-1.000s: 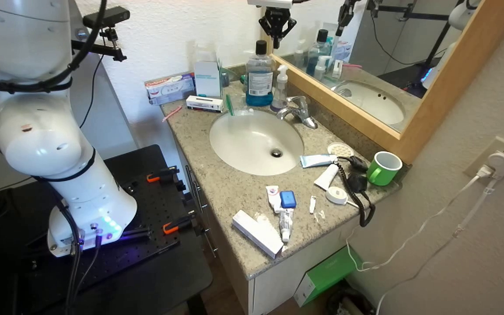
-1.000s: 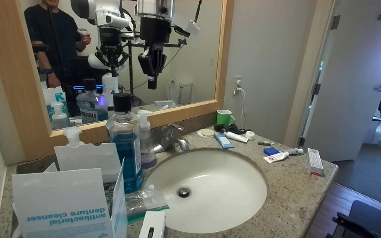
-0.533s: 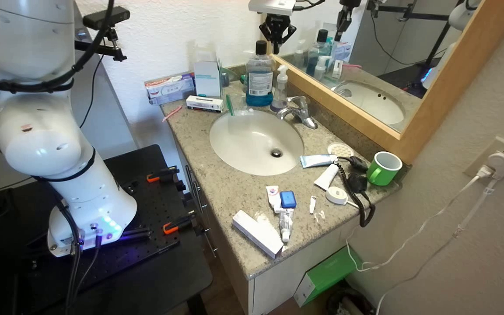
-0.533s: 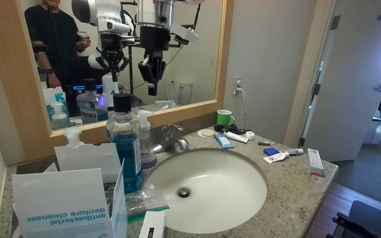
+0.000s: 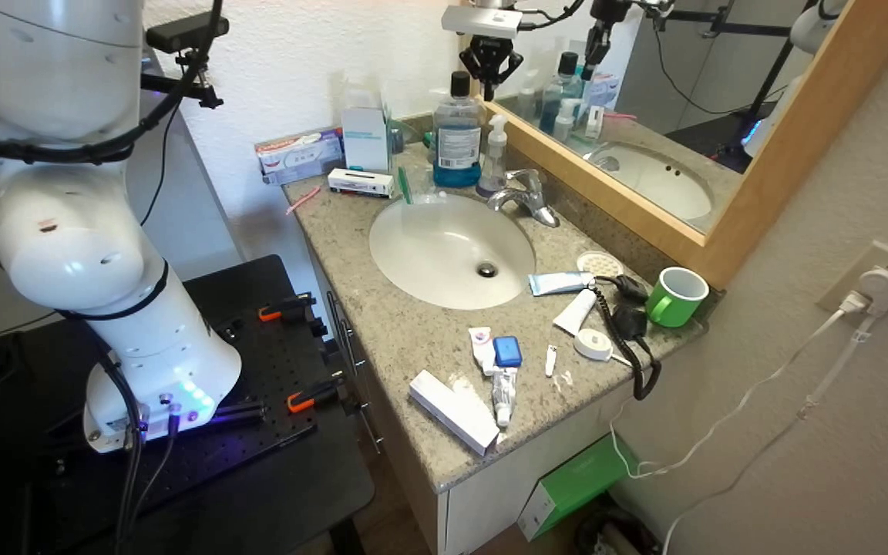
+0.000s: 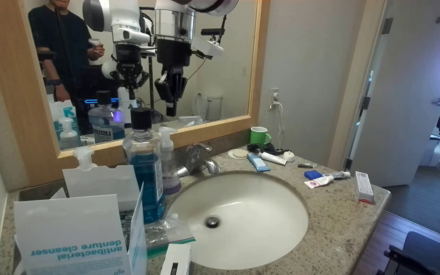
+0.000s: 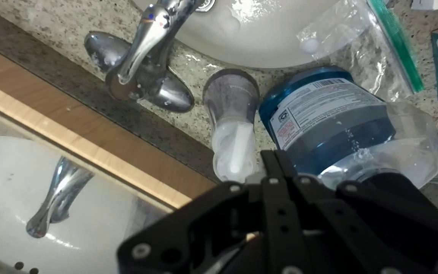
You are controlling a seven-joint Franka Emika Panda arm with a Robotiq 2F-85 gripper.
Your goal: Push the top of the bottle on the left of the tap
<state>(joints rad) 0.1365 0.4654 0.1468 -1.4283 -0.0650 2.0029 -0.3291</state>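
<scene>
A see-through pump bottle (image 5: pixel 493 163) with a white pump top (image 6: pixel 166 134) stands upright just left of the chrome tap (image 5: pixel 525 197). Its liquid looks purple. Beside it, farther left, stands a larger bottle of blue liquid (image 6: pixel 145 183) with a black cap (image 6: pixel 141 119). My gripper (image 5: pixel 489 94) is shut and empty, pointing down. In both exterior views its fingertips (image 6: pixel 171 114) appear a little above the white pump top, apart from it. In the wrist view the fingertips (image 7: pixel 278 153) show between the pump top (image 7: pixel 234 152) and the blue bottle (image 7: pixel 325 114).
A wood-framed mirror (image 6: pixel 220 128) stands behind the tap and reflects the arm. The oval sink (image 5: pixel 444 254) is in front. A white denture cleanser box (image 6: pixel 67 229) and a plastic bag (image 6: pixel 170 231) are left. Tubes and a green cup (image 5: pixel 675 297) are right.
The gripper has come down toward the pump bottle, staying shut. The bottles and the other things on the counter have not moved.
</scene>
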